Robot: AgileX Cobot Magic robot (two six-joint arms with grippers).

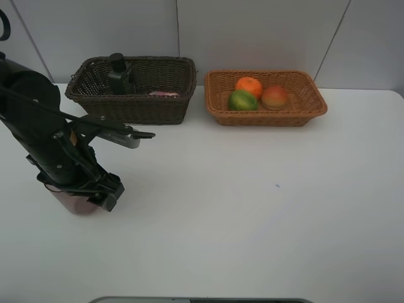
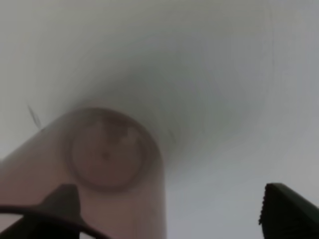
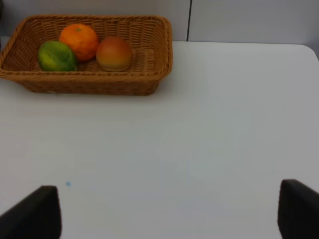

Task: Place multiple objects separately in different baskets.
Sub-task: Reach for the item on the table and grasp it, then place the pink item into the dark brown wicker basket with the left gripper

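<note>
We see a white surface (image 1: 252, 208) with two wicker baskets side by side along its far edge. The dark brown basket (image 1: 132, 88) on the left holds the dark green pump bottle (image 1: 118, 74), standing upright at its left end, and the slim pink bottle (image 1: 164, 94), lying low against its front wall. The orange-tan basket (image 1: 265, 96) on the right holds three fruits close together: the orange (image 1: 249, 86) at the back, the green round fruit (image 1: 242, 100) just in front of it to the left, and the red-yellow fruit (image 1: 274, 97) beside them to the right.

Near the left front of the surface, well apart from both baskets, the translucent mauve cup (image 1: 74, 201) stands under the left arm. In the left wrist view, the left gripper (image 2: 167, 209) has its fingers (image 2: 284, 209) spread to either side of the cup's wall; we cannot tell whether they touch it.

The right gripper (image 3: 169, 209) hangs over bare surface in front of the orange-tan basket, its fingers spread wide and holding nothing.
</note>
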